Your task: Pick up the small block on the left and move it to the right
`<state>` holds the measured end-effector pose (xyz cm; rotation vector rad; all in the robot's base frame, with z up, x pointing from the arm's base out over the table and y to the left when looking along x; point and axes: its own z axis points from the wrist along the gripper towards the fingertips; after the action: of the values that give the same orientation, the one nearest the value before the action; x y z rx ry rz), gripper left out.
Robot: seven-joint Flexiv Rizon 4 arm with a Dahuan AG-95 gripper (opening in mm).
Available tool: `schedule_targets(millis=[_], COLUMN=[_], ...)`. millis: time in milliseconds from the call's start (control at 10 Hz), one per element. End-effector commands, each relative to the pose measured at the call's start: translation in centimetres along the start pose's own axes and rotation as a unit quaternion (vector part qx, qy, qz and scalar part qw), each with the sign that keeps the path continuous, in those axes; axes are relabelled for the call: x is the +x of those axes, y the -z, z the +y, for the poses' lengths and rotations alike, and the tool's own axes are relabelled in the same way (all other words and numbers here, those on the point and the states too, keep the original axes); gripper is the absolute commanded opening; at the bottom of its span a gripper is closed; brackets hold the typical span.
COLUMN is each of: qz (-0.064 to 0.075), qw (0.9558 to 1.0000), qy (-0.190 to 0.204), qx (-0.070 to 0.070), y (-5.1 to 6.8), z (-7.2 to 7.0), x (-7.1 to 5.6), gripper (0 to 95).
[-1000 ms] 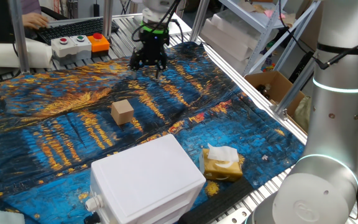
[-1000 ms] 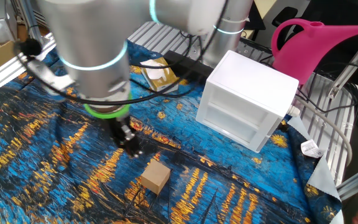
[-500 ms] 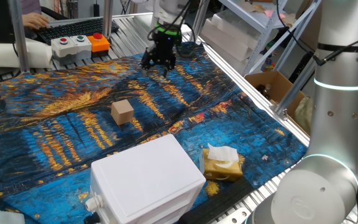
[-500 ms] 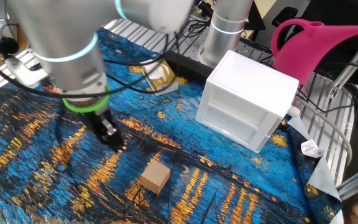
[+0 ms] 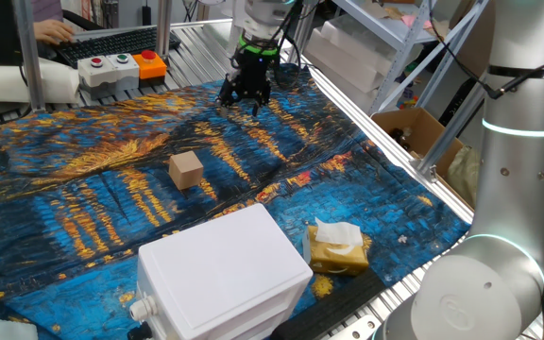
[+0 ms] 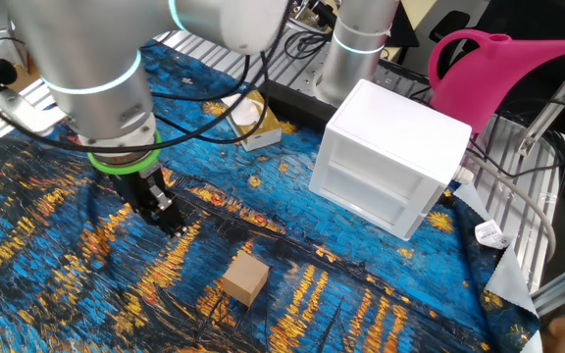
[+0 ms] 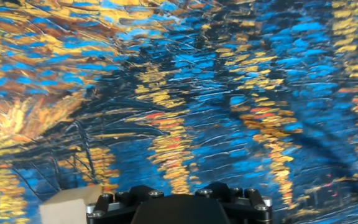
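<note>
The small block [image 5: 185, 170] is a plain tan cube resting on the blue-and-gold cloth [image 5: 83, 208], untouched. In the other fixed view the block [image 6: 245, 279] lies below and to the right of the arm. My gripper [image 5: 244, 95] hangs over the far part of the cloth, well beyond the block and to its right, with its fingers apart and nothing between them. The other fixed view shows the gripper [image 6: 169, 220] well above the cloth, a short way from the block. The hand view catches one corner of the block [image 7: 67, 202] at the bottom left, beside the black gripper base [image 7: 176, 208].
A large white plastic box [image 5: 223, 274] stands at the near edge. Beside it lies a yellow-brown packet with white tissue [image 5: 336, 247]. A button panel [image 5: 121, 66] sits at the back left, an open cardboard box [image 5: 414, 132] off the right side, and a pink watering can [image 6: 498, 69] behind the white box.
The gripper has travelled away from the block, toward the far right part of the cloth, keeping its fingers apart. The block has not moved.
</note>
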<state>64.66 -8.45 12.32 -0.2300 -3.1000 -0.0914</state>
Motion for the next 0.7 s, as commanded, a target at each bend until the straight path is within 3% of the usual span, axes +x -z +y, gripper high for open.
schedule_targets(millis=[100,200,700], qz=[0.0,0.001,0.003], qw=[0.9998,0.9998,0.9998], qy=[0.016,0.021,0.018], qx=[0.008,0.007,0.004], y=[-0.12,-0.13,-0.22], z=[-0.43,-0.46,-0.42], x=[-0.3,-0.3,-0.34], gripper=[76.0,57.0,57.0])
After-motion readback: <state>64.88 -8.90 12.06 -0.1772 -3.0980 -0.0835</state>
